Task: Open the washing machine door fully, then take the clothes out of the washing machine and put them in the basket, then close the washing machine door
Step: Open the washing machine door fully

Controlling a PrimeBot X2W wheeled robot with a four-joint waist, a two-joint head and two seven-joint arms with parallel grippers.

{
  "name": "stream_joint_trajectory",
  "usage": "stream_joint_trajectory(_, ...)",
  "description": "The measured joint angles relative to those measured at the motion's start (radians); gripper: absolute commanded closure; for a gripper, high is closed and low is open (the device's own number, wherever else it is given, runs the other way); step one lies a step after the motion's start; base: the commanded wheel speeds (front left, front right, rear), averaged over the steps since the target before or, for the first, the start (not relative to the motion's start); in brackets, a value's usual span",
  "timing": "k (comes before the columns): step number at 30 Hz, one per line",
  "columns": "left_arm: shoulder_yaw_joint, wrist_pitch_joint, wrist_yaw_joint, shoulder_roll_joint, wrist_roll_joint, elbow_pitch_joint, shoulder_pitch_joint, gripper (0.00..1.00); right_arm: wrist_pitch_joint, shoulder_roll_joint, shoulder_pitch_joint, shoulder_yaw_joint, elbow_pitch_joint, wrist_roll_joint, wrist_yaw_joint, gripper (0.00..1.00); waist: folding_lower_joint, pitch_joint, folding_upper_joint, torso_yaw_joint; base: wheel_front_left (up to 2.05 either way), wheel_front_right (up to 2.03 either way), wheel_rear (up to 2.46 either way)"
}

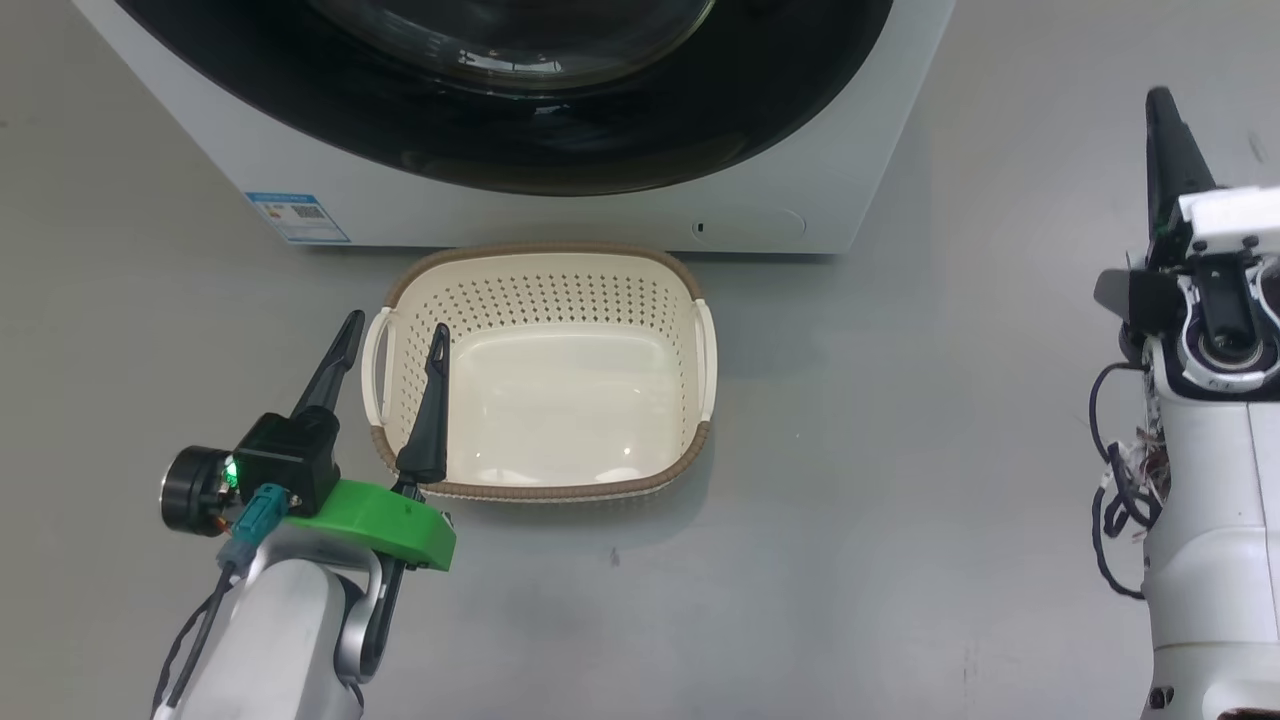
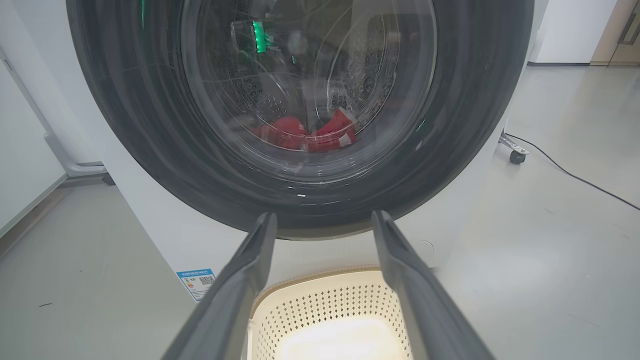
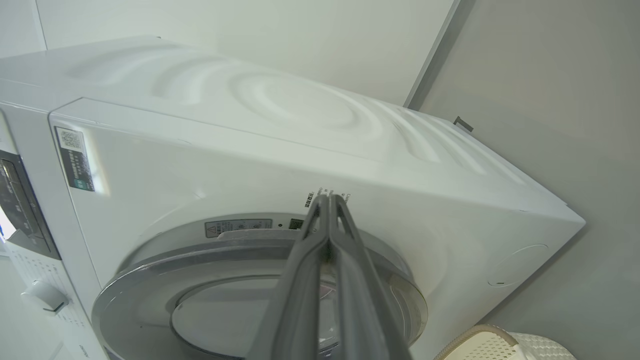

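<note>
Clothes (image 2: 305, 135) of bright red fabric with white trim lie low in the steel drum (image 2: 360, 75), seen through the glass of the round black-ringed washing machine door (image 2: 125, 130), which is slightly ajar on the big white washing machine (image 1: 560, 222). The small cream perforated plastic basket (image 1: 545, 250) with a brown rim stands on the grey floor (image 1: 900, 450) just before the machine, its smooth bottom bare. Left gripper (image 1: 398, 325) hangs over the basket's left side, fingers spread wide, holding nothing. Right gripper (image 1: 1160, 100), well apart to the right, has its fingers pressed together on nothing. A black cable (image 2: 575, 175) lies on the floor beside the machine.
</note>
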Motion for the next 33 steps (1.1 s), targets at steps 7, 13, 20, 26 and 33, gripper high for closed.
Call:
stream_joint_trajectory(7, 0.003, 0.000, -0.008, -0.009, 0.000, -0.007, -0.025, 0.00, 0.107, -0.011, -0.129, 0.021, 0.004, 0.032, -0.011, 1.00, 0.0000, 0.056, 0.0000, 0.036, 0.00, 0.00, 0.00)
stream_joint_trajectory(13, 0.002, 0.000, -0.016, -0.019, 0.000, -0.007, -0.047, 0.00, 0.178, -0.049, -0.232, 0.035, 0.012, 0.049, -0.029, 1.00, 0.0000, 0.096, 0.0000, 0.067, 0.00, 0.00, 0.00)
stream_joint_trajectory(20, 0.000, 0.000, -0.025, -0.027, 0.000, -0.005, -0.068, 0.00, 0.244, -0.078, -0.360, 0.071, 0.038, 0.049, -0.058, 1.00, 0.0001, 0.141, 0.0000, 0.104, 0.00, 0.00, 0.00)
stream_joint_trajectory(26, -0.010, 0.000, -0.036, -0.036, 0.000, 0.004, -0.081, 0.00, 0.281, -0.102, -0.417, 0.083, 0.077, 0.047, -0.075, 1.00, 0.0001, 0.158, 0.0000, 0.134, 0.00, 0.00, 0.00)
stream_joint_trajectory(33, -0.011, 0.000, -0.043, -0.039, -0.001, 0.008, -0.084, 0.00, 0.331, -0.140, -0.486, 0.126, 0.112, 0.011, -0.103, 1.00, 0.0001, 0.172, 0.0000, 0.165, 0.00, 0.00, 0.00)
